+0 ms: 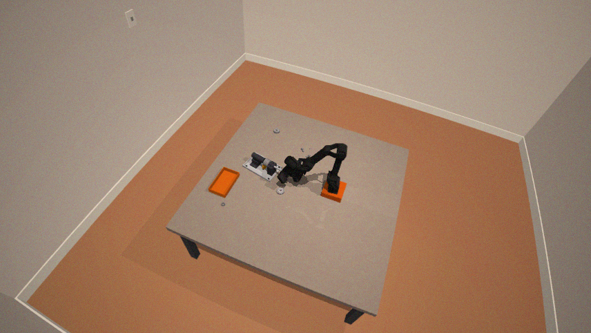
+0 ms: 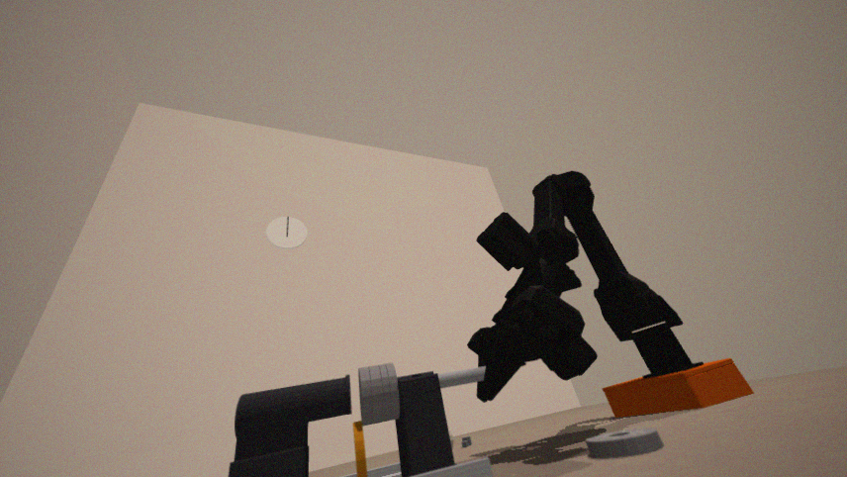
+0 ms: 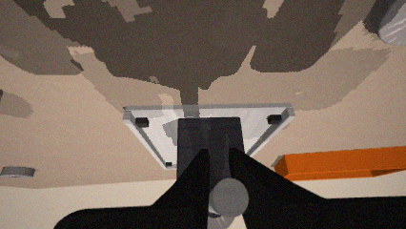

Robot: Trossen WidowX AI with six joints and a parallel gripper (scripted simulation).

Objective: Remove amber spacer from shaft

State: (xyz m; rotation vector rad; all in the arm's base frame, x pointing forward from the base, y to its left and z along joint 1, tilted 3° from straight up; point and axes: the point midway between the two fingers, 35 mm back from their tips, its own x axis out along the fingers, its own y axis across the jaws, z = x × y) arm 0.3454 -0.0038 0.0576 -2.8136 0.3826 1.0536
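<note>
My gripper [image 2: 486,387] [image 3: 217,155] is shut on the light grey shaft [image 2: 462,376] [image 3: 229,197], which passes through the dark support post [image 2: 423,424] [image 3: 210,135]. Grey spacers [image 2: 379,394] [image 1: 268,162] sit together against the post. A narrow gap, with no shaft showing in it, separates them from the big dark housing block [image 2: 293,403] [image 1: 259,157]. The amber spacer [image 2: 359,450] [image 1: 264,166] is off the shaft, standing on edge below the gap; its lower end is cut off in the exterior view. The wrist view hides the spacers.
The fixture stands on a white base plate [image 1: 258,172] [image 3: 255,130]. An orange tray [image 1: 223,182] [image 3: 343,163] lies beside it. A grey ring [image 1: 280,191] [image 2: 623,444] lies near the gripper, another disc [image 1: 276,130] farther back. Small screws [image 1: 302,149] lie behind the arm.
</note>
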